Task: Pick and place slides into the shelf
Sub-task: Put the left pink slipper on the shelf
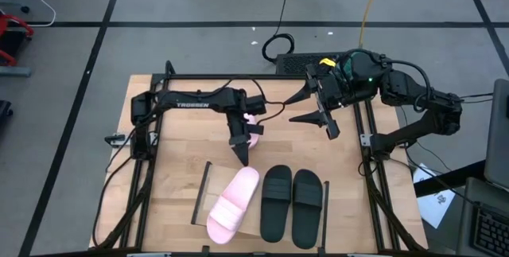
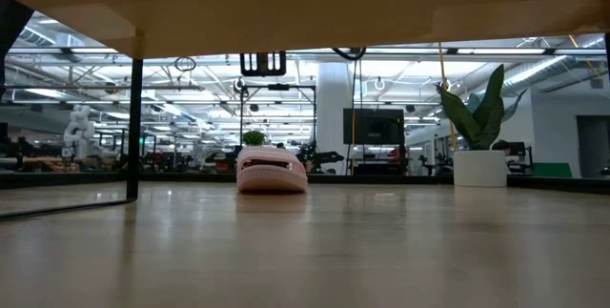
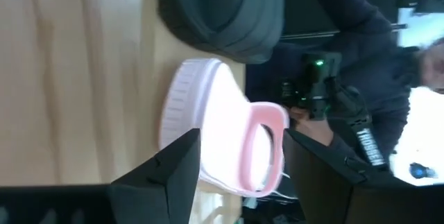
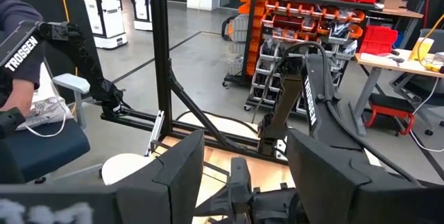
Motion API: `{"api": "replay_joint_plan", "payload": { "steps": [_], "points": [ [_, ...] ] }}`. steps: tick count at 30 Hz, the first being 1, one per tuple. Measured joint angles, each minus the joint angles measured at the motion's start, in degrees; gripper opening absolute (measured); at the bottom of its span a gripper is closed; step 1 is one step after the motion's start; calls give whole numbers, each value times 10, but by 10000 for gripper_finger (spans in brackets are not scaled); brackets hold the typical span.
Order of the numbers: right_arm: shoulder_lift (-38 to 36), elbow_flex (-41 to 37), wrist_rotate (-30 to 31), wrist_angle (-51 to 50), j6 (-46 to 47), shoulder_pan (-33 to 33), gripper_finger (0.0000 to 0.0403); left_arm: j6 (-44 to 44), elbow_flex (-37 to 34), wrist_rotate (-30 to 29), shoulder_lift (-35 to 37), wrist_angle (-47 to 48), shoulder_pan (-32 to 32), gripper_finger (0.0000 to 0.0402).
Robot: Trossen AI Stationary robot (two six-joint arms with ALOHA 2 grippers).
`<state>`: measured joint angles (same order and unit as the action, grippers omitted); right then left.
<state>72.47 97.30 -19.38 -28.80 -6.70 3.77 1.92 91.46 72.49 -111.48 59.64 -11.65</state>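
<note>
A pale pink slide [image 1: 233, 203] lies sole down and slanted on the left part of the shelf [image 1: 200, 197]. Two black slides [image 1: 277, 201] [image 1: 307, 208] lie side by side to its right. My left gripper [image 1: 242, 155] hangs open just off the pink slide's far end. In the left wrist view its fingers stand on either side of that slide [image 3: 222, 127], apart from it. A second pink slide [image 1: 254, 128] rests on the table, partly hidden under my left wrist, and shows in the low view [image 2: 272, 170]. My right gripper [image 1: 306, 112] waits open, raised at the back right.
The table's black frame rails [image 1: 147, 169] run along its left and right sides. There is bare wood between the shelf and the table's far edge [image 1: 191, 134]. A black slide [image 3: 229, 16] lies close beside the pink one on the shelf.
</note>
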Motion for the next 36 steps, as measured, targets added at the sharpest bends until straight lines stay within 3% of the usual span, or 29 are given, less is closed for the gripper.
{"api": "replay_joint_plan", "payload": {
  "steps": [6,36],
  "points": [
    [0,0,0,0,0,0,196,-14,0,-52,-13,2,11,207],
    [0,0,-1,-4,-6,0,196,-36,0,-53,-41,5,38,207]
  ]
}}
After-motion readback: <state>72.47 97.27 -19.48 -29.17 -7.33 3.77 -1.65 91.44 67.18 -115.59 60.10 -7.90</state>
